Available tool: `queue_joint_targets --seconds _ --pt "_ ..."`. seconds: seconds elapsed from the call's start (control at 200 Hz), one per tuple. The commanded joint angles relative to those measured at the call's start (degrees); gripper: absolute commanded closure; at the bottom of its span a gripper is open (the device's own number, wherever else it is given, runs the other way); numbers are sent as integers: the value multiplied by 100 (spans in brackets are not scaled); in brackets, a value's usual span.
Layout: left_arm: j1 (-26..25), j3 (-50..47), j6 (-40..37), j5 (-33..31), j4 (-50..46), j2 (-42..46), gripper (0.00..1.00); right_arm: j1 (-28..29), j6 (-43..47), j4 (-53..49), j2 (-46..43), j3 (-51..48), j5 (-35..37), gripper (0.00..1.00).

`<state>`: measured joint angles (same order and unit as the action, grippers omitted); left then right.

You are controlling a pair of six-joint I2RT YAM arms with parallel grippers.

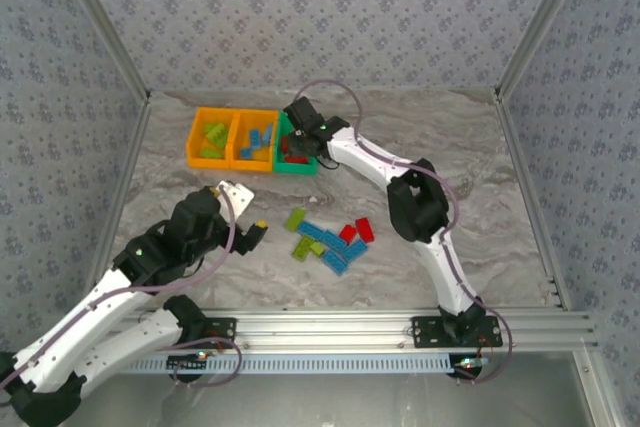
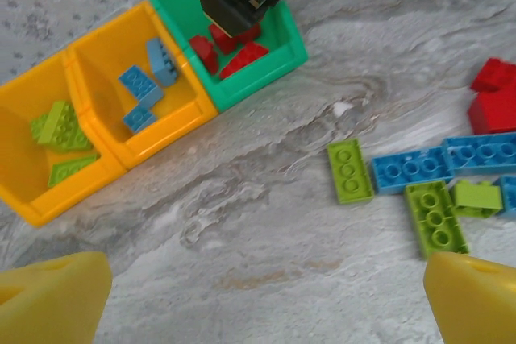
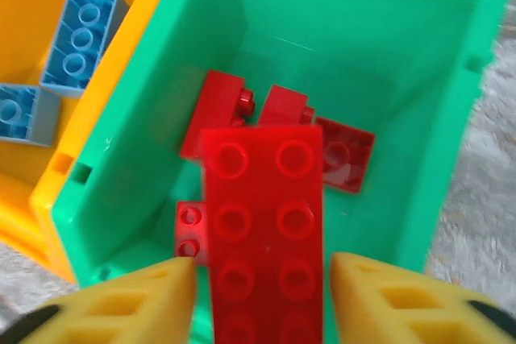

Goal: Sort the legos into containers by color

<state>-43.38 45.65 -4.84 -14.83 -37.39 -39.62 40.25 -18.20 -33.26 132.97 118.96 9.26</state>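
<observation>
Nearest me, the left claw (image 2: pixel 262 300) hangs well above the marbled table (image 2: pixel 242 231) with its two yellow fingers (image 2: pixel 52 296) spread wide and nothing between them.

Just beyond it and to the right lie the loose legos (image 1: pixel 330 239), clustered near the middle of the table. I count three lime green ones: one flat brick (image 2: pixel 350 170) on the left of the cluster, a longer one (image 2: pixel 435 215) nearer me, and a small one (image 2: pixel 476 197) touching that one's right side. The blue ones look like four from above; two long ones (image 2: pixel 411 168) (image 2: pixel 484 152) lie end to end in a row. Two red bricks (image 1: pixel 348 233) (image 1: pixel 365 229) sit side by side at the far right of the cluster.

Farther back and to the left stand the three containers, joined in a row. The left orange bin (image 2: pixel 20 175) holds lime bricks, three as far as I can make out. The middle orange bin (image 2: pixel 161 138) holds three blue bricks. The green bin (image 2: pixel 258 78), at the right end, has four red bricks lying on its floor.

The right claw (image 3: pixel 262 304) reaches down into the green bin's mouth. A fifth, larger red brick (image 3: pixel 262 215), two studs wide, sits between its yellow fingers (image 3: pixel 121 304) above the others. The fingers flank the brick closely, standing just clear of its sides.
</observation>
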Motion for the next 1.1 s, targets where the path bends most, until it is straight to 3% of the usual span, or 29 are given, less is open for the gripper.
queue_joint_targets --seconds 0.0,0.205,0.395,0.475,0.785,0.909,1.099 --pt "127 40 129 -267 5 -34 1 -17 125 -714 188 889 -75 45" --pt "256 217 1153 -170 -31 -227 1 24 266 -934 -587 485 -12 44" --pt "272 426 2231 423 93 -810 1 241 586 -1117 -2451 -934 -341 42" --pt "278 486 2416 671 268 -1181 1 424 692 -1266 -3292 -1620 -450 32" --pt "533 949 2892 1602 1130 -3416 1 1001 -263 -1662 -6177 -4127 -719 0" --pt "533 1456 2933 1750 1007 -4565 1 1011 -804 -1804 -6757 -4596 -914 0" --pt "527 2262 2976 1943 597 -6119 4 1003 -1013 -2206 -6769 -4645 -654 0"
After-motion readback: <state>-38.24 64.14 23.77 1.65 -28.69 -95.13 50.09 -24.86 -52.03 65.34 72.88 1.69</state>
